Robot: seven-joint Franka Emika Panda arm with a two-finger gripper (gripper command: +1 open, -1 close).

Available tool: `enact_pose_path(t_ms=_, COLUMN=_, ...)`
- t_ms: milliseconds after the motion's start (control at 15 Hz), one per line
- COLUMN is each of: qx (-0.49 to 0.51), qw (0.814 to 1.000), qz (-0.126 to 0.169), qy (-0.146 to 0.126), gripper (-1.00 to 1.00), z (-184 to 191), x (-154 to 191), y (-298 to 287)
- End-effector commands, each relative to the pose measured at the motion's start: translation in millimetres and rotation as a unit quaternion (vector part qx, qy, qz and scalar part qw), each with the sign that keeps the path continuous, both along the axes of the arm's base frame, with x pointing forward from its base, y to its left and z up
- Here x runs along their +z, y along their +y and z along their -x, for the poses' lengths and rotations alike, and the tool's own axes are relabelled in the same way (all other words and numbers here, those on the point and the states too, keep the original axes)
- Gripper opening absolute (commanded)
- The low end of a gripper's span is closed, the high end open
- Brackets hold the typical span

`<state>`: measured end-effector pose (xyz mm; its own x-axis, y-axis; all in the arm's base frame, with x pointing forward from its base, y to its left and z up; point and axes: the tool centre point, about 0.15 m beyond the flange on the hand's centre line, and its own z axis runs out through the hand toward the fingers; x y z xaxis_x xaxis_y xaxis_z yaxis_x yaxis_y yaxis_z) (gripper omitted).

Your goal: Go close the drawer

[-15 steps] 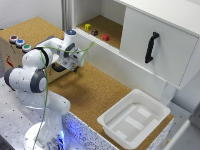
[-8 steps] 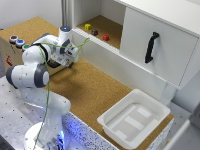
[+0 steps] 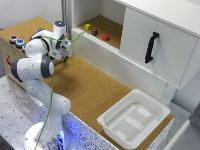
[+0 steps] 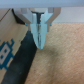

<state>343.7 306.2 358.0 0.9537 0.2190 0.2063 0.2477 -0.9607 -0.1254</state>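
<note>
My gripper (image 3: 61, 54) hangs over the cork table (image 3: 95, 85) at the exterior view's left, beside a tan box (image 3: 11, 56). In the wrist view the gripper (image 4: 40, 44) has its two fingers (image 4: 37, 33) pressed together with nothing between them, tips well above the cork. A tan face with blue print (image 4: 7, 52) and a dark band (image 4: 23, 61) lie beside the fingers. I cannot tell whether that face belongs to the drawer. In the exterior view the arm hides the drawer.
Small round objects (image 3: 16, 41) sit on top of the tan box. A white cabinet door with a black handle (image 3: 151, 47) stands at the right, beside an open shelf holding small coloured blocks (image 3: 95, 31). A white plastic tub (image 3: 133, 118) rests near the front right.
The arm has swung toward the exterior view's left and the gripper has risen slightly, ending closer to the tan box.
</note>
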Motion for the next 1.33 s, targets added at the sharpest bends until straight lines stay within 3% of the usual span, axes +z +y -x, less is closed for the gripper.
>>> enact_pose_path(t_ms=0, qx=-0.065, qw=0.994, qz=0.082, qy=-0.025, gripper=1.00, z=10.2, x=53.8, y=-62.7)
enact_pose_path(t_ms=133, qx=-0.083, qw=0.992, qz=0.092, qy=-0.024, gripper=1.00, z=12.1, x=60.4, y=-84.2)
enact_pose_path(t_ms=533, qx=-0.062, qw=0.995, qz=0.073, qy=-0.024, gripper=1.00, z=13.3, x=88.0, y=-80.6)
enact_pose_path(t_ms=1267, qx=-0.062, qw=0.995, qz=0.073, qy=-0.024, gripper=1.00, z=13.3, x=88.0, y=-80.6)
